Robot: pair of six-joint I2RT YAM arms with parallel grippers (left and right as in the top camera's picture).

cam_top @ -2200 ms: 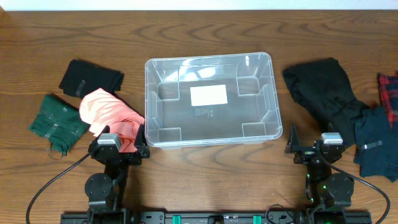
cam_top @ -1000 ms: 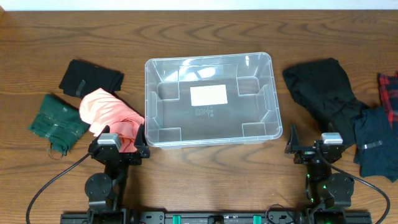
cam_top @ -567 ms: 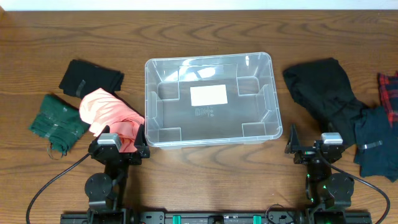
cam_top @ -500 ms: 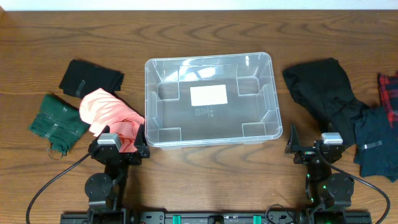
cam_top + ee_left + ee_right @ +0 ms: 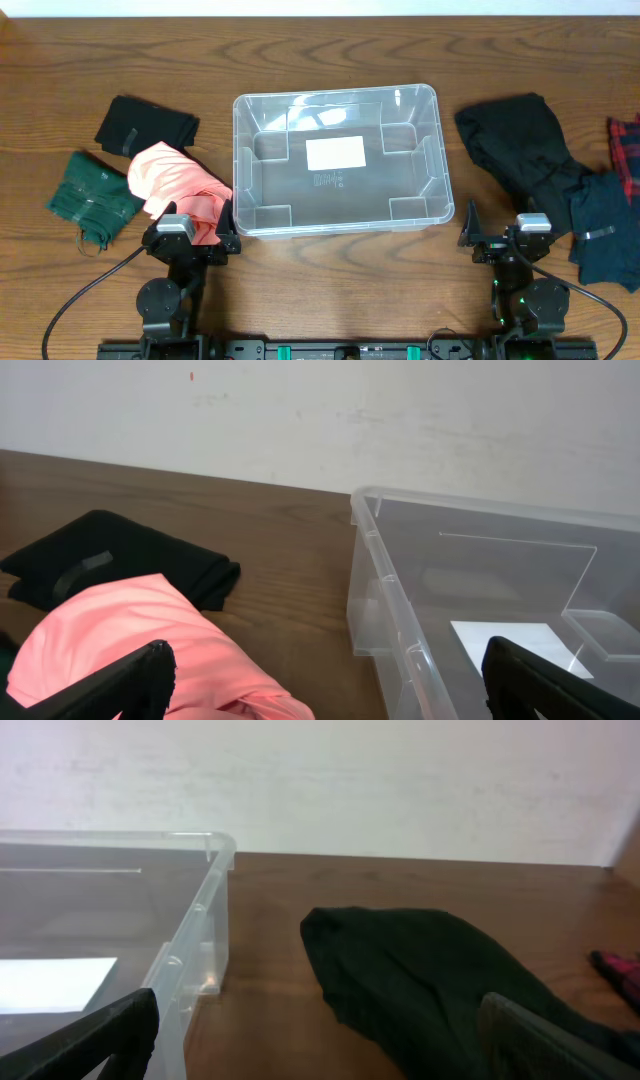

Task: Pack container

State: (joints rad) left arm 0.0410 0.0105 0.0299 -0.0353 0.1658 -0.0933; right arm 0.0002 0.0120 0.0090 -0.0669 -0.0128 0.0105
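The clear rectangular container stands at the table's middle with a white label on its base and nothing else in it. It also shows in the left wrist view and the right wrist view. My left gripper rests open and empty near the front edge, beside a pink cloth, which also shows in the left wrist view. My right gripper rests open and empty at the front right, near a black cloth, which also shows in the right wrist view.
At the left lie a black folded cloth and a dark green cloth. At the right lie a dark navy cloth and a red plaid cloth at the edge. A white wall stands behind the table.
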